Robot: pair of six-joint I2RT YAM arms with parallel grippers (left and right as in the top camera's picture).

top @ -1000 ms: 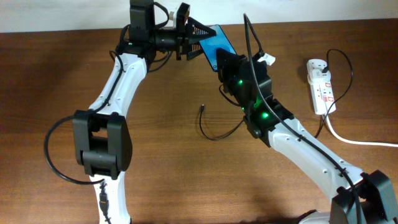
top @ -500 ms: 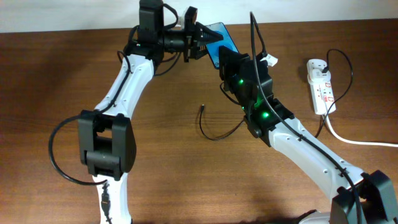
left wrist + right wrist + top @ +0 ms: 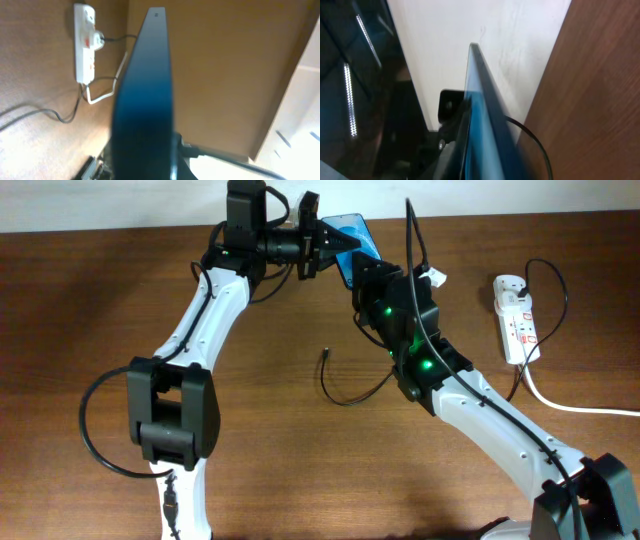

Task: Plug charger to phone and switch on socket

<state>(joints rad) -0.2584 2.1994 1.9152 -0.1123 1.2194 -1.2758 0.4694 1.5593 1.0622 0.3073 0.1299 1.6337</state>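
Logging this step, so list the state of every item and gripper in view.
Blue-screened black-edged phone: held off the table, unplugged.
Thin black charger cable: lying on the table, tip free.
White plastic power strip socket: black lead plugged in; switches unreadable.
Right gripper: shut on the phone.
Left gripper: at the phone; grip unclear.

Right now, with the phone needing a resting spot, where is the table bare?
Bare wood lies left of the left arm, and between it and the right arm below the charger; crowded around the phone and socket.

Likely a lab: wooden table (image 3: 80,300), white wall (image 3: 100,200).
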